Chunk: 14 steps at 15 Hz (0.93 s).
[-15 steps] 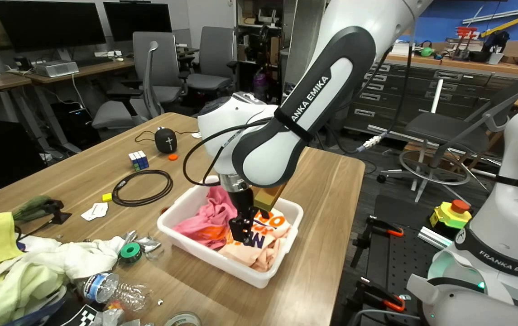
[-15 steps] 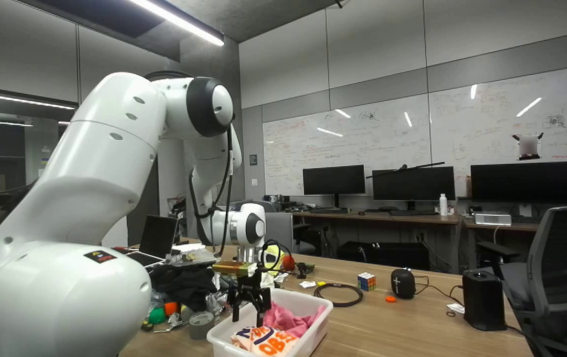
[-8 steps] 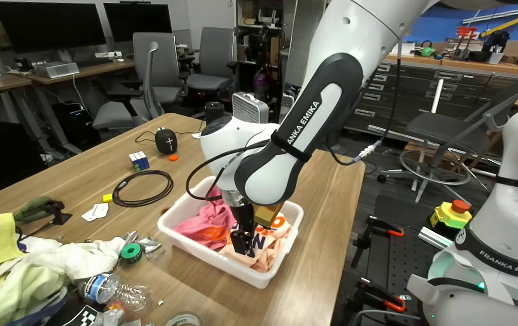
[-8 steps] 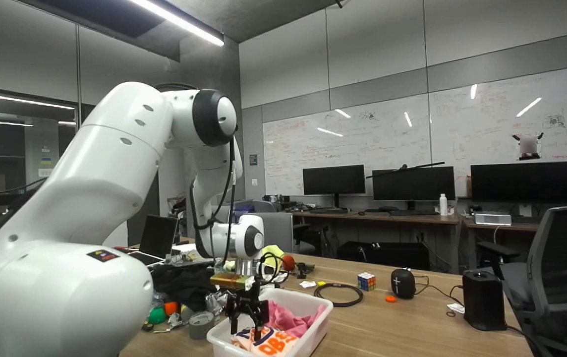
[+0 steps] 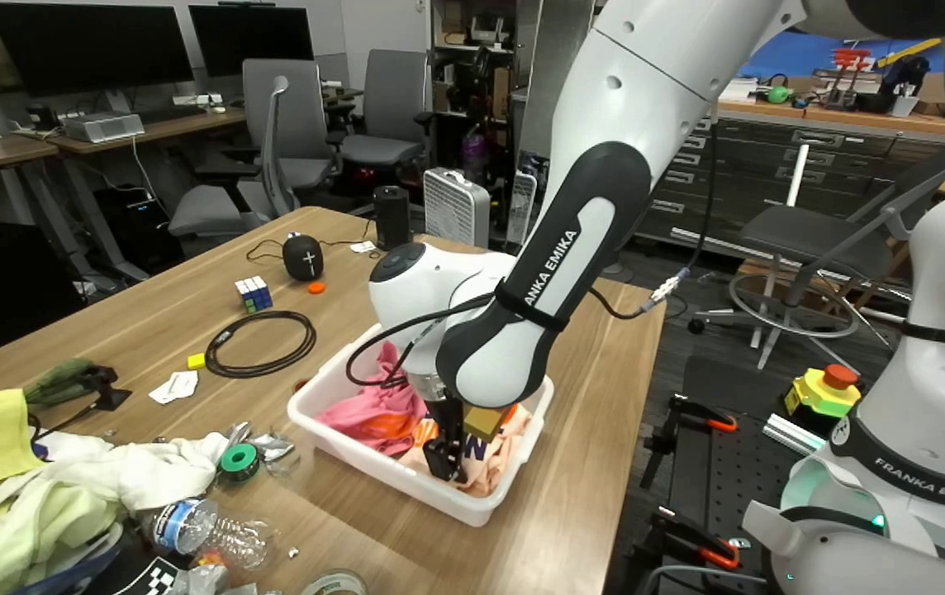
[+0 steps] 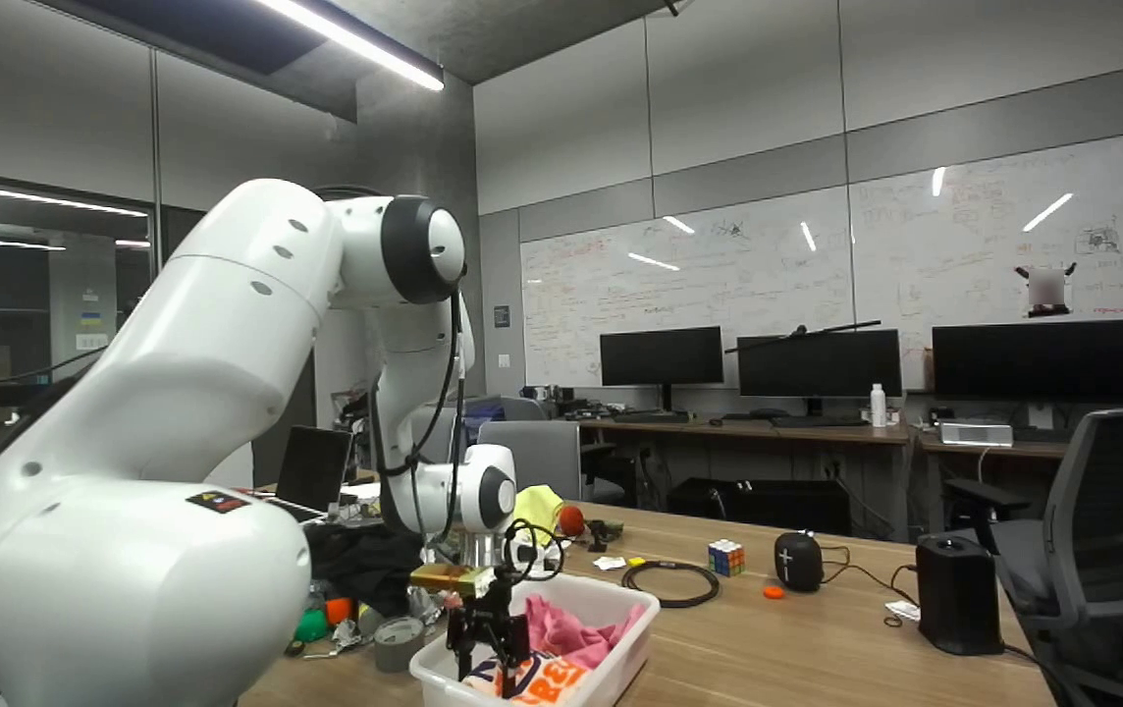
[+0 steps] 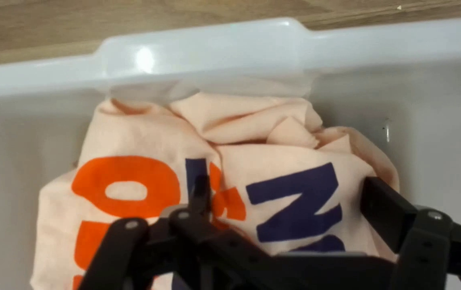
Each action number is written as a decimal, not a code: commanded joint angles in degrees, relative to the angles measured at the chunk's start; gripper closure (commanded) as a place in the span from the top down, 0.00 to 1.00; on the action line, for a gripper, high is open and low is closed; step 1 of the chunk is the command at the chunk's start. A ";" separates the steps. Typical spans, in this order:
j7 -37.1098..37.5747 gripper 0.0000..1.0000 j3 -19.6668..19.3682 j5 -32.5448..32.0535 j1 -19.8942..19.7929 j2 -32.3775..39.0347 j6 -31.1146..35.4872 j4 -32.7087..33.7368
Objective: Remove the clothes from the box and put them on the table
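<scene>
Down in the box [image 7: 206,52], and the gripper [image 7: 289,201] is pointed at the peach garment [image 7: 133,137] with its fingers [image 7: 387,213] spread apart. Nothing is seen clamped between them; whether the cloth is being touched cannot be told. The straddle looks deliberate: a patch of printed fabric is framed in the gap, so a bunch could be pinched once the tips are brought together. The steep angle is presumably chosen so that the box's walls are avoided, though one finger is set close to the garment's edge, where fabric may be missed. Both garments are in the box; beside the peach one, toward the box's other end, the pink garment [image 5: 373,405] is ungripped, and neither has been put out on the table [image 5: 555,529]. Soft peach folds are rolled up near the box's wall, with bold orange and navy lettering stretched across the flatter part; the pink is heaped, badly rumpled. Outside the box, well apart, a pile of pale and yellow cloth [image 5: 84,479] is seen.
</scene>
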 commanded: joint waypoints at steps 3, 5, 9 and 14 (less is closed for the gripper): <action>2.24 0.51 -1.86 -1.22 2.80 2.14 2.46 -0.10; 2.10 0.35 -2.06 -1.12 3.12 2.15 2.60 0.02; 1.78 0.09 -2.08 -0.78 2.83 0.56 2.76 -0.17; 1.81 0.09 -2.71 -0.74 2.13 -4.41 3.23 -1.47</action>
